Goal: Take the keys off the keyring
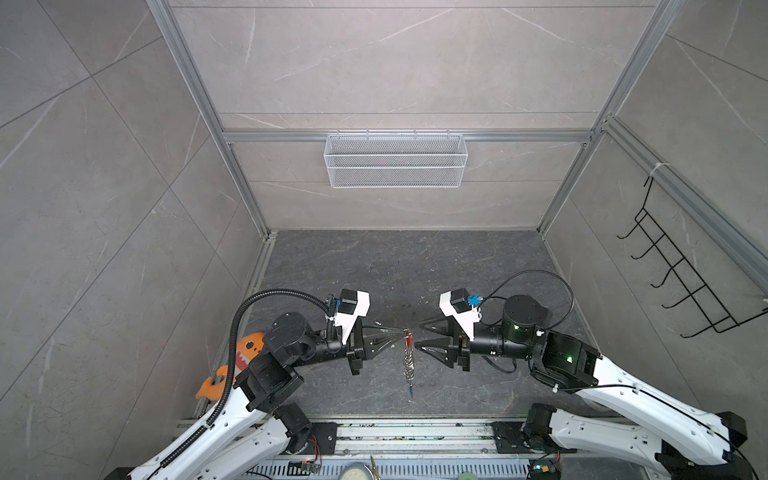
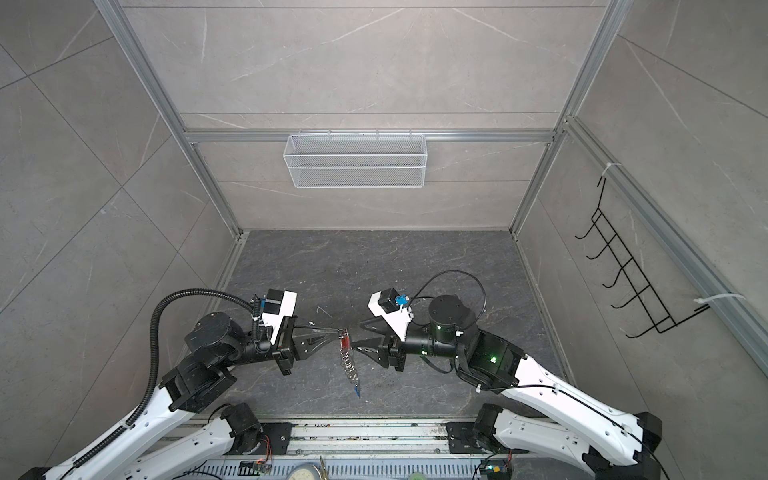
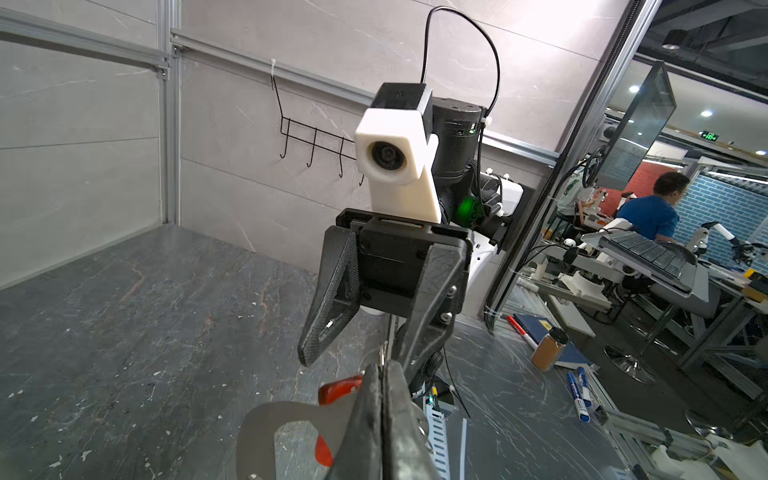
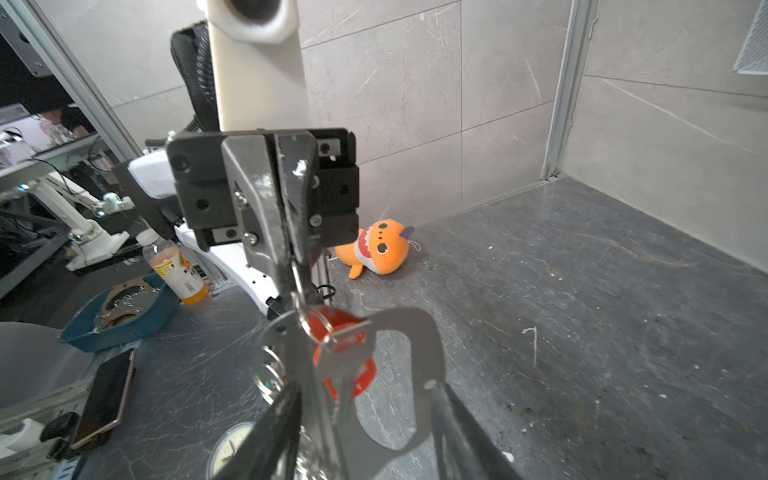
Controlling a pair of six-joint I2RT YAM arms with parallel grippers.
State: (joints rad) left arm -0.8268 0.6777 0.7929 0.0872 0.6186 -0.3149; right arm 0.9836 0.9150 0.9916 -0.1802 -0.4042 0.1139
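In both top views the keyring hangs over the dark floor: a silver chain [image 1: 409, 362] [image 2: 350, 366] with a red tag [image 1: 409, 340] [image 2: 345, 342] at its top and a blue tag [image 1: 410, 388] [image 2: 356, 390] at its bottom. My left gripper [image 1: 404, 331] [image 2: 342, 331] [image 3: 380, 415] is shut on the keyring's top end. In the right wrist view its grey plate [image 4: 428, 353] with the oval hole, a metal key [image 4: 340, 374] and the red tag [image 4: 365, 380] hang between the spread fingers of my right gripper [image 4: 370, 436] [image 1: 419, 336], which is open.
An orange plush toy [image 1: 249, 345] [image 4: 374, 249] lies at the floor's left edge beside the left arm. A white wire basket [image 1: 395, 160] hangs on the back wall and a black hook rack [image 1: 685, 282] on the right wall. A small white scrap [image 4: 534, 345] lies on the floor.
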